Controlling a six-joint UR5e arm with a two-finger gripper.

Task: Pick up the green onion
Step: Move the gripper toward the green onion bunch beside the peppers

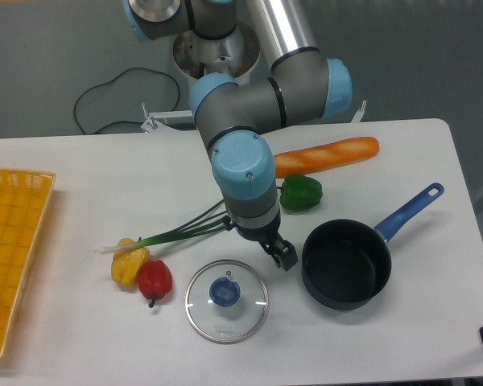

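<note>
The green onion [171, 235] lies flat on the white table, its pale bulb end pointing left near the yellow pepper and its dark green leaves fanning right, where they pass under the arm's wrist. My gripper [280, 256] hangs well above the table just right of the leaf tips, between the glass lid and the black pot. Only dark fingers [285, 259] show below the wrist, and the gap between them is hidden. Nothing is visibly held.
A yellow pepper [130, 263] and a red pepper [155, 278] sit by the bulb end. A glass lid [226, 301] lies at the front and a black pot [346, 264] with a blue handle at the right. Behind are a green bell pepper [301, 193] and a baguette [332, 154]. A yellow basket [12, 241] stands at the left edge.
</note>
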